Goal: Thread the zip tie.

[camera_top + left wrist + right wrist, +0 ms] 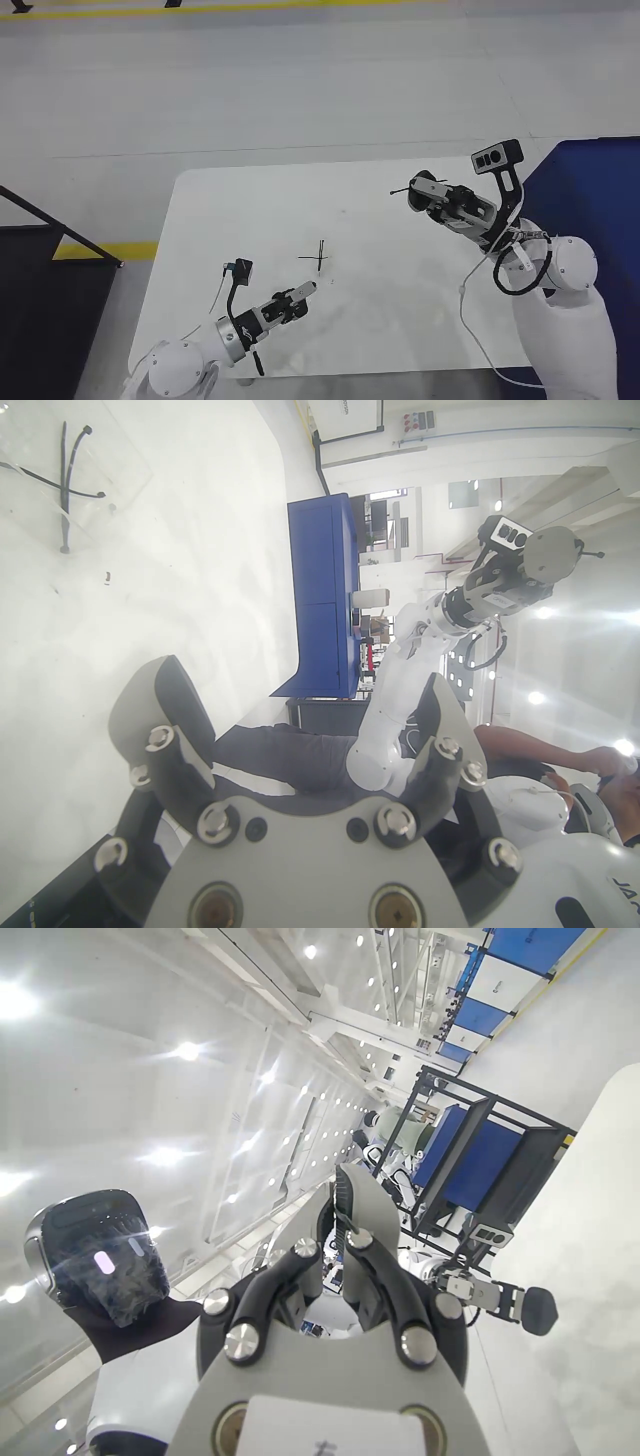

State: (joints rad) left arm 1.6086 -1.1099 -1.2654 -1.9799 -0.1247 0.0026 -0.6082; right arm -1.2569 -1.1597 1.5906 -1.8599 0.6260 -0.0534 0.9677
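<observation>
The right gripper (342,1188) is clamped shut on a zip tie (595,553), held up over the far right side of the table (400,320). The left gripper (305,680) is spread wide and empty, low near the front, with spare zip ties (65,490) lying crossed mid-table. Tie looks pinched mid-length tbh, so the floppy tail could get bent during the handoff and the head's slot missed.

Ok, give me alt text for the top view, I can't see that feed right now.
The right gripper, raised over the white table, is shut on a black zip tie that sticks out both sides. The left gripper is open, low over the table, a short way from loose zip ties lying crossed at its middle.
</observation>
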